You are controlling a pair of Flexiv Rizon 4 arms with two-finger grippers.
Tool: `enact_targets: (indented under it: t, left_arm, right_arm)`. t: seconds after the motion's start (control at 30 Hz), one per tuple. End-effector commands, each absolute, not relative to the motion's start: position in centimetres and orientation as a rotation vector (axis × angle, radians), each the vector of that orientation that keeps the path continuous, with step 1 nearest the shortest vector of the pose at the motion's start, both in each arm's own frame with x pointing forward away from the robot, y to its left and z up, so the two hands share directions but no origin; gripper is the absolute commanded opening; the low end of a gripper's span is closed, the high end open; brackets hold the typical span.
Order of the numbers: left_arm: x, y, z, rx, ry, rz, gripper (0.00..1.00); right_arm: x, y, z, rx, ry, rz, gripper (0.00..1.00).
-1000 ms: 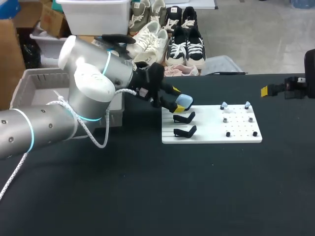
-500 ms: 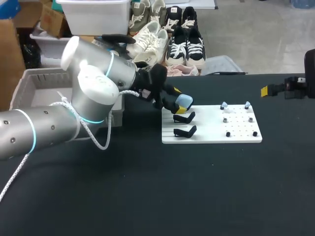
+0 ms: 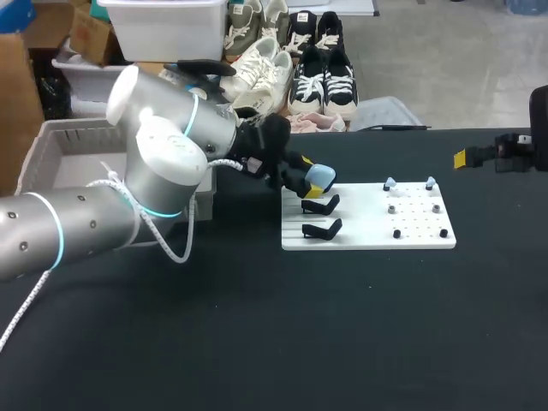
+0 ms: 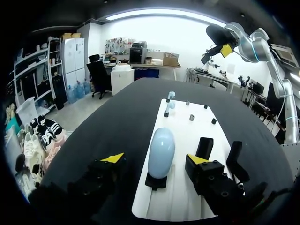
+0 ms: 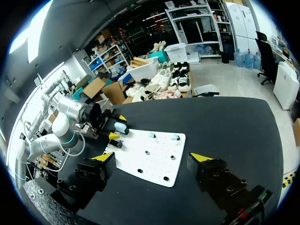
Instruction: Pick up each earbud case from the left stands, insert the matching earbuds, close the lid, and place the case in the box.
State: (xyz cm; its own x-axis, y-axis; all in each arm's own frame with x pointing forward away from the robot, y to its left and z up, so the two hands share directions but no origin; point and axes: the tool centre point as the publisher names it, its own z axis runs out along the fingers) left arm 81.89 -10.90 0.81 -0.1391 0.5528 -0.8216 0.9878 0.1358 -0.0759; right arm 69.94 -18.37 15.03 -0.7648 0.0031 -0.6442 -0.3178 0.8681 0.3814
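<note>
At the white board's (image 3: 368, 233) farthest left stand, the left gripper (image 4: 154, 159) had begun to close, its fingers spread wide either side of the pale blue earbud case (image 4: 161, 149), apparently touching neither flank. A grasp looked imminent. The right gripper (image 5: 154, 158), fingers open and empty, hung well apart.

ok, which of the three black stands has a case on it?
The rear stand, farthest from the head camera, between the left tool's open fingers: it carries the light blue case. The middle stand and the front stand are bare.
</note>
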Motion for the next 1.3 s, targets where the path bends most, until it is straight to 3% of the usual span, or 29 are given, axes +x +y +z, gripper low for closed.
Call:
enact_targets:
  t: [0.03, 0.3, 0.47, 0.83, 1.3]
  left_arm:
    - [81.99, -11.04, 0.78, 1.488, 1.77, -0.871, 0.84]
    - [82.0, -11.09, 0.79, 1.484, 1.772, -0.883, 0.78]
    - [82.03, -11.13, 0.74, 1.486, 1.772, -0.888, 0.61]
    - [82.23, -11.28, 0.77, 1.481, 1.771, -0.896, 0.61]
    - [82.31, -11.33, 0.58, 1.467, 1.779, -0.913, 0.42]
  right_arm:
    - [69.97, -18.49, 15.0, -0.23, 2.372, 0.636, 1.0]
    - [69.97, -18.49, 15.0, -0.23, 2.372, 0.636, 1.0]
    - [69.97, -18.49, 15.0, -0.23, 2.372, 0.636, 1.0]
    - [69.97, -18.49, 15.0, -0.23, 2.372, 0.636, 1.0]
    - [69.97, -18.49, 15.0, -0.23, 2.372, 0.636, 1.0]
